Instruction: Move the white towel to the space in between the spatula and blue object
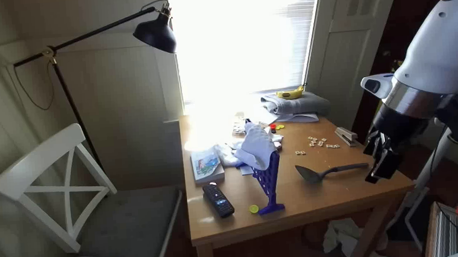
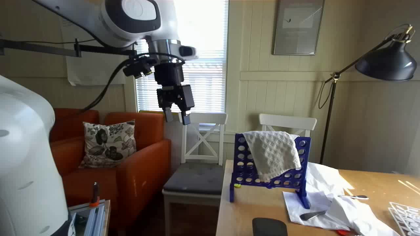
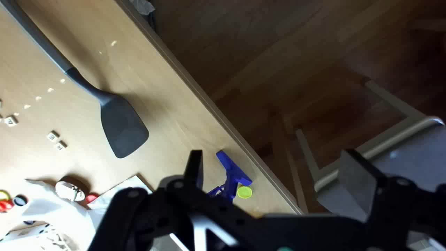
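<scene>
The white towel (image 1: 256, 144) hangs draped over the top of the upright blue rack (image 1: 272, 182). In an exterior view the towel (image 2: 274, 154) covers the middle of the blue rack (image 2: 240, 167). The dark spatula (image 1: 311, 174) lies flat on the table, its blade towards the rack. In the wrist view the spatula (image 3: 123, 125) is at left and one foot of the blue rack (image 3: 232, 174) shows between the fingers; the towel is hidden there. My gripper (image 1: 377, 158) is raised, away from the towel. Its fingers (image 2: 177, 118) are apart and empty, also in the wrist view (image 3: 273, 157).
A remote (image 1: 218, 199), a book (image 1: 207, 164) and a yellow disc (image 1: 254, 208) lie near the rack. Letter tiles (image 1: 318, 141), a stapler (image 1: 346, 135) and a folded grey towel (image 1: 304, 103) with bananas lie farther back. The table's edge (image 3: 209, 104) is beside the rack's foot.
</scene>
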